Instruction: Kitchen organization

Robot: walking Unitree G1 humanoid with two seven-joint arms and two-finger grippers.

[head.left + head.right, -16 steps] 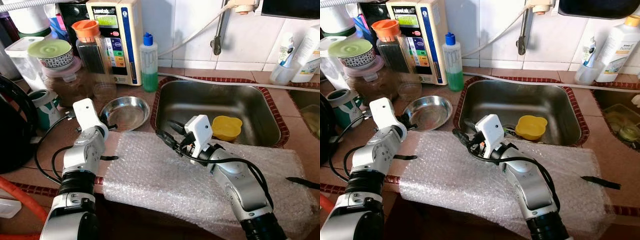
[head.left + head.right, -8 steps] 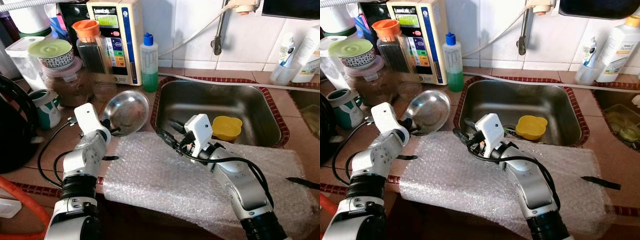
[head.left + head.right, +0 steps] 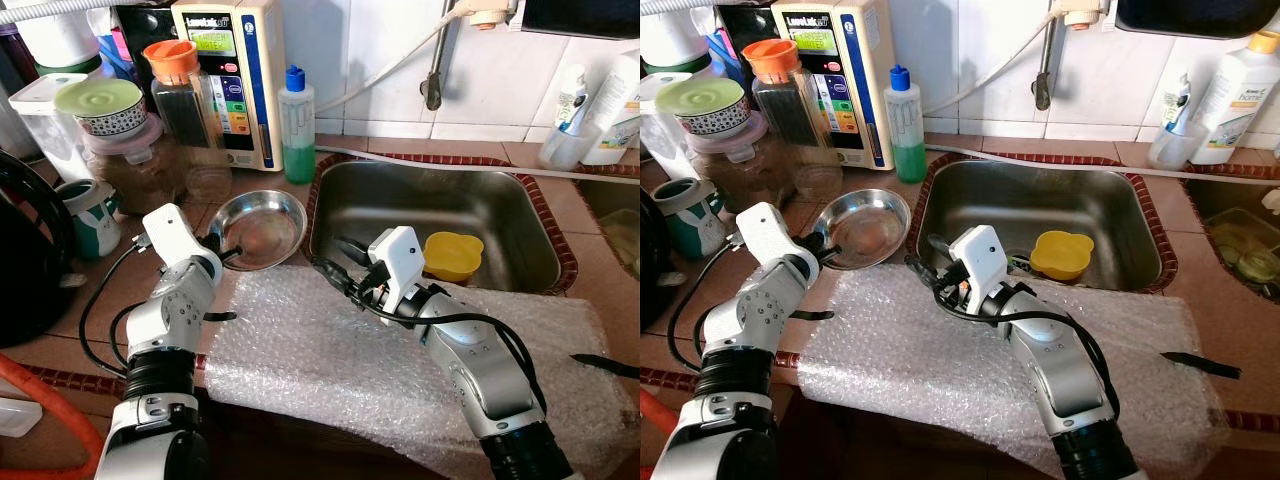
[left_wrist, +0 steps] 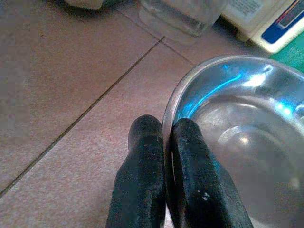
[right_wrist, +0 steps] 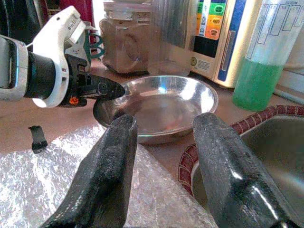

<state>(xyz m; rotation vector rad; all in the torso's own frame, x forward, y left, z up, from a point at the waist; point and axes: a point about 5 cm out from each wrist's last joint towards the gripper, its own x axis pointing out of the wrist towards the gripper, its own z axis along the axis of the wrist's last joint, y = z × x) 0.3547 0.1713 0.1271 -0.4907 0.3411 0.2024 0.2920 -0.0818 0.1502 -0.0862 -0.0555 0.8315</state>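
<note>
Steel bowl pinched by its rim beside the sink, ready to be carried off.

The sink (image 3: 500,255) holds a yellow cup (image 3: 452,254); bubble wrap (image 3: 330,350) covers the counter in front. The steel bowl (image 3: 258,228) sits just left of the sink, its near rim clamped thin between the left gripper (image 4: 164,156) fingers. The right gripper (image 5: 164,156) hovers spread wide over the wrap, empty. With so slim a rim hold, I judge a level, slow lift best, or the bowl may swing.

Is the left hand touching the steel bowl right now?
Touching. In the left wrist view, the two black fingers of the left hand pinch the rim of the steel bowl, one finger outside and one inside, with no gap.
</note>
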